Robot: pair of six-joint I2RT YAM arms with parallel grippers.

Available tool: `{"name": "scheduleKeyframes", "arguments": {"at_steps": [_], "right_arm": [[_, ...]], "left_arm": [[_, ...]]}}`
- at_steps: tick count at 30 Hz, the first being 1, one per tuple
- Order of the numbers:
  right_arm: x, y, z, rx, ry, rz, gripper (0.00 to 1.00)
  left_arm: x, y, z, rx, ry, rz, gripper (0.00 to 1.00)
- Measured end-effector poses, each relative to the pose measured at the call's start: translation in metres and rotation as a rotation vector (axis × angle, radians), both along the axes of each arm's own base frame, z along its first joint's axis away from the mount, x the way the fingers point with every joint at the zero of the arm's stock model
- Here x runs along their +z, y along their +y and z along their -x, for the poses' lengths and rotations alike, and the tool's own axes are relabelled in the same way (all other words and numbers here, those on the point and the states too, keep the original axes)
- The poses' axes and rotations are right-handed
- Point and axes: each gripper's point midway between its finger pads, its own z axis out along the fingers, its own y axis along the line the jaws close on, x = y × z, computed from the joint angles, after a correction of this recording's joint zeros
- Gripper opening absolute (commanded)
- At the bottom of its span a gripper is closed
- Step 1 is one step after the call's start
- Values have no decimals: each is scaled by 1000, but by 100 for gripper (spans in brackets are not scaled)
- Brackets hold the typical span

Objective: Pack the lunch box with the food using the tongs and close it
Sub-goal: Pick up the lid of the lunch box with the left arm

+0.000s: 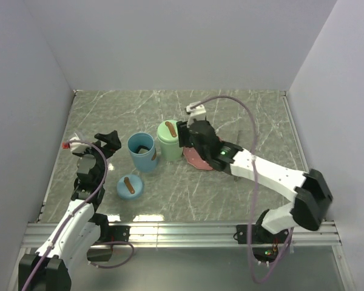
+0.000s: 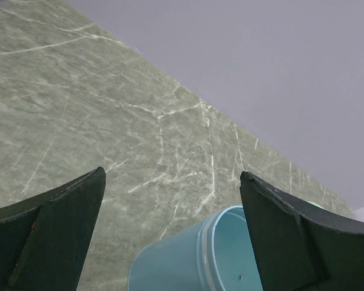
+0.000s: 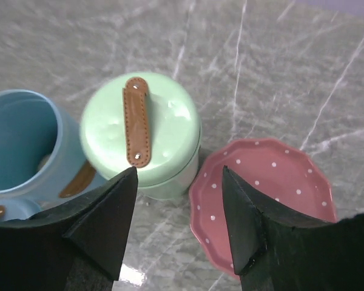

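Note:
The lunch box shows as two round tubs. The blue tub [image 1: 142, 151] stands open, with a dark piece of food [image 1: 144, 148] inside; a tan piece [image 3: 43, 161] shows in it from the right wrist view. The green tub [image 3: 139, 136] is shut under a lid with a brown strap. My right gripper [image 3: 179, 173] hangs open and empty above the gap between the green tub and the bare pink plate [image 3: 273, 182]. My left gripper [image 2: 171, 176] is wide open left of the blue tub [image 2: 188, 254], holding nothing. A slim grey strip [image 1: 238, 134], perhaps the tongs, lies right of the right gripper.
The blue lid [image 1: 130, 186] with a brown strap lies flat on the marble table in front of the blue tub. White walls close the table in at the back and on both sides. A metal rail [image 1: 182, 229] runs along the near edge.

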Motion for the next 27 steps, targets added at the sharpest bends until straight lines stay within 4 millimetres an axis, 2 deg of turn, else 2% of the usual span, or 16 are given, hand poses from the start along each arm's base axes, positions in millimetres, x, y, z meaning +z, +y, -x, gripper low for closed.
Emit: {"name": "scheduleKeyframes", "arguments": {"at_steps": [4,6,8,12,15,23,27], "right_arm": [[39,-12,13,18,-101,-105,65],[54,-14,15,19,-139,-148,65],[60,-15,16,20,-156,-167,65],[54,-16,19,28,-157,-171,65],[47,-17,22,37,-151,-167,65],[52,-18,28,64,-182,-211,65],[47,-18,31,75,-185,-224,65]], "left_arm": [[0,5,5,27,6,27,98],[-5,5,8,30,19,46,97],[-14,4,12,34,46,66,95],[-44,-7,25,33,151,93,92],[-59,-16,37,29,220,104,90],[-85,-26,66,22,409,103,83],[-99,-29,77,15,485,101,80]]}}
